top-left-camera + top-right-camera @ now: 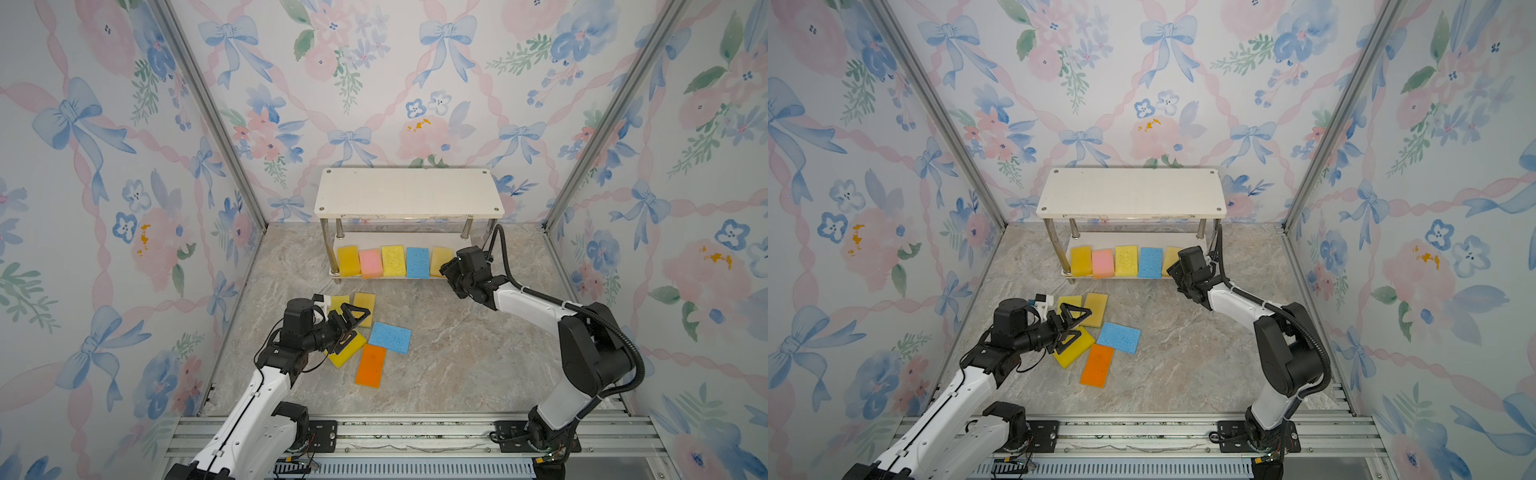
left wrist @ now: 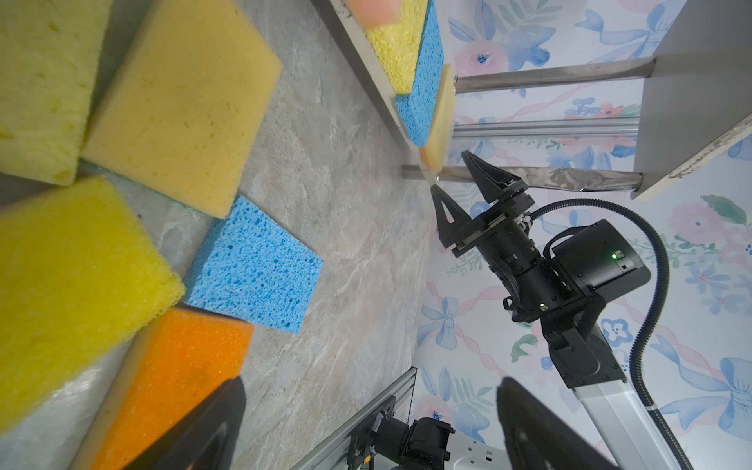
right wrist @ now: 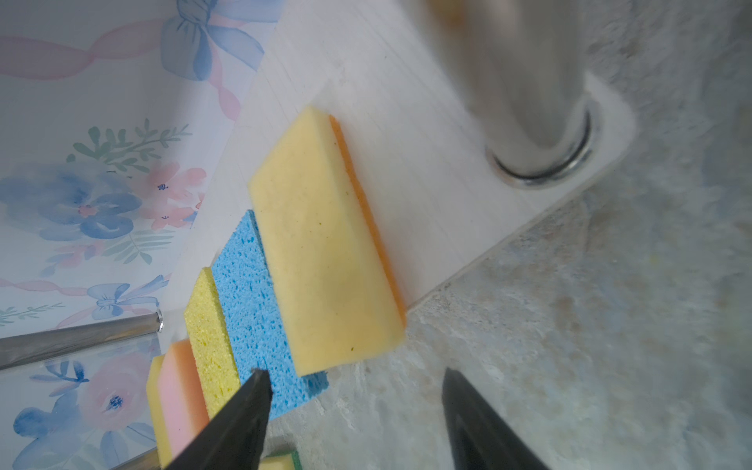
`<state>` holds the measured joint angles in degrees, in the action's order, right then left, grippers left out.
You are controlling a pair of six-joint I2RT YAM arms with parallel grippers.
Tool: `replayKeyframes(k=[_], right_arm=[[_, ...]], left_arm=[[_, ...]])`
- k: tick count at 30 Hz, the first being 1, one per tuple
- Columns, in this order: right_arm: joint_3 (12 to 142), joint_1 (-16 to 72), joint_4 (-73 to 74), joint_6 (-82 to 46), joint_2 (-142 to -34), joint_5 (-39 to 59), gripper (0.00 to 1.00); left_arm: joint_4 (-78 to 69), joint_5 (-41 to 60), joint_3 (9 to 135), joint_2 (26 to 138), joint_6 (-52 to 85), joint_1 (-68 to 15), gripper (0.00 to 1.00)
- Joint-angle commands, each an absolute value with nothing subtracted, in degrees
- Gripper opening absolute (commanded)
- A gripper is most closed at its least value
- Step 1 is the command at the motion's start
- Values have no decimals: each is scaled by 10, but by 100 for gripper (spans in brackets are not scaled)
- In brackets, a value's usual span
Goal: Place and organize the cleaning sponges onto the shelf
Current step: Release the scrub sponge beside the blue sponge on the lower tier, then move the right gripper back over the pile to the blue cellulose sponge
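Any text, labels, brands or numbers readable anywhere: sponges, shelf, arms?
No readable text in any view.
sponges: plain, no print.
shelf: no label.
white mark on the left arm: too small to read.

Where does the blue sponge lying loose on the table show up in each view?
Both top views: blue sponge lies below centre, left of the middle.
Left wrist: left of centre.
Right wrist: absent; the blue one there sits on the shelf.
Landmark: orange sponge beside it, in all but the right wrist.
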<state>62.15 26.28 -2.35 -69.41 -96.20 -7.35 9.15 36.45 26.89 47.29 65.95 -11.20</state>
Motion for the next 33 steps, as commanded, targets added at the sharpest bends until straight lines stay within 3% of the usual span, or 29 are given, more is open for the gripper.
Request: replayKeyframes(k=[1, 8, 15, 22, 28, 33], right_arm=[[611, 261, -43, -679, -914, -66, 71], [587, 272, -107, -648, -849, -17, 76], [580, 280, -171, -576, -810, 119, 78], [662, 348, -342, -393, -866, 238, 85], [770, 442, -481, -154, -927, 210, 88], [859, 476, -561, -27, -1016, 210, 85]], left_arm=[[96, 356, 269, 470, 643, -107, 98], [131, 331, 284, 479, 613, -107, 98], [230, 286, 304, 496, 552, -107, 98], [312, 243, 325, 528, 501, -118, 98], [345, 216, 336, 552, 481, -132, 98], [345, 219, 341, 557, 484, -141, 98]])
